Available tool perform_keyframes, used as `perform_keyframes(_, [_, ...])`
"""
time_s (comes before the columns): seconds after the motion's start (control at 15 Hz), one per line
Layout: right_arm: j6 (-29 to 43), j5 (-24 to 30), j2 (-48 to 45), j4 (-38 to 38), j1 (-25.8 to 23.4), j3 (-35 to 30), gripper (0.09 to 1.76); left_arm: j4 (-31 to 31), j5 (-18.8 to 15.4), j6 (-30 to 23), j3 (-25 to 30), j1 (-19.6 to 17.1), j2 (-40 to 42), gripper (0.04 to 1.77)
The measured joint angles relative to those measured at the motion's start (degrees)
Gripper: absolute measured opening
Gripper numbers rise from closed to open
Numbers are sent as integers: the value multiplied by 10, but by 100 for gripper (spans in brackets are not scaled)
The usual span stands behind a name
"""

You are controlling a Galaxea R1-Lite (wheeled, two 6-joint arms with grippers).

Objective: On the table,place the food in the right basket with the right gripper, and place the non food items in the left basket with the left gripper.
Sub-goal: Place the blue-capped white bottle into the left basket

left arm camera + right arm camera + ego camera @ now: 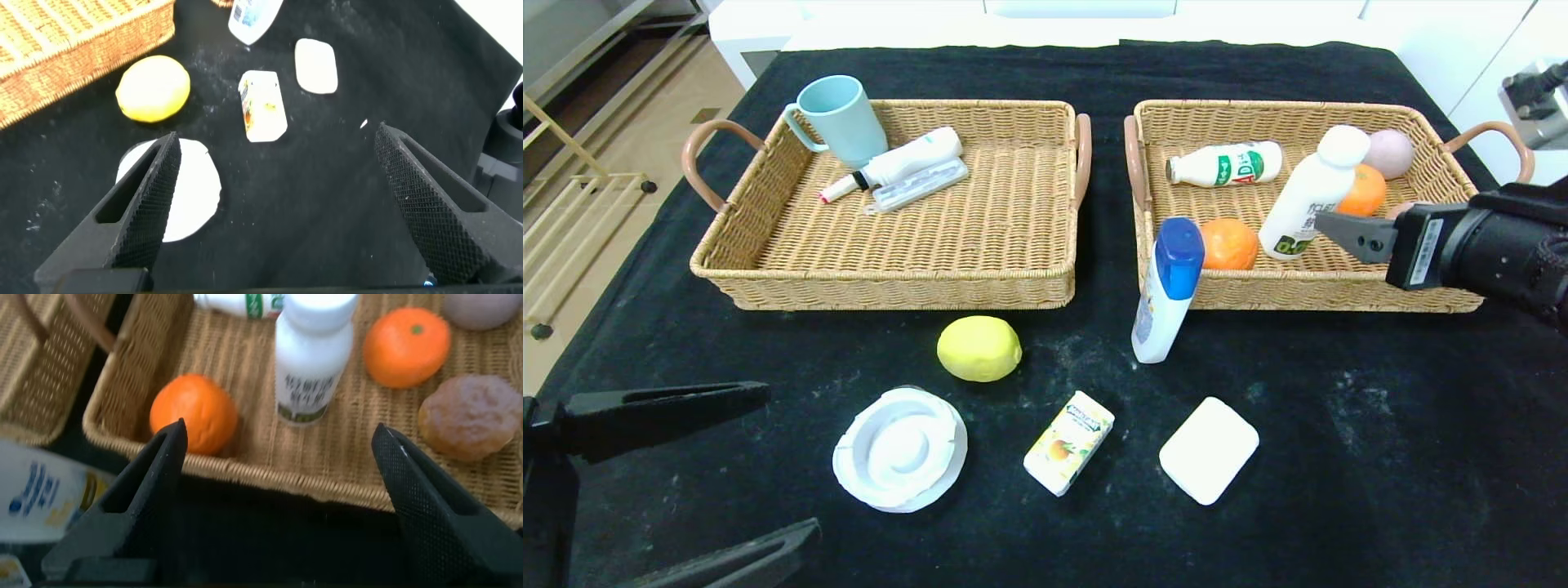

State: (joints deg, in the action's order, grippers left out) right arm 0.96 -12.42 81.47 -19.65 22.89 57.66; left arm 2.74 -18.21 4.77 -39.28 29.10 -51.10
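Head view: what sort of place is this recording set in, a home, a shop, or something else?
Probably a lab or demo room, not a lived-in home. A table draped in black cloth holds two matching wicker baskets, left basket and right basket, with sorting props laid out. White cabinets and a metal rack stand around it.

The lying bottle (1225, 164) in the right basket reads "AD".

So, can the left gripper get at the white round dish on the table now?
Probably yes: the left gripper is open beside the white round dish, with only bare table between them.
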Motion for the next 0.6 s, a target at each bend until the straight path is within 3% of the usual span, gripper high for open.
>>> perform_keyframes(0.27, [-10,5,-57,-12,74,-110,168,-1,0,3,-2,0,11,172])
perform_keyframes(0.6, [-17,32,-89,-14,156,-168,169,-2,1,6,-2,0,15,172])
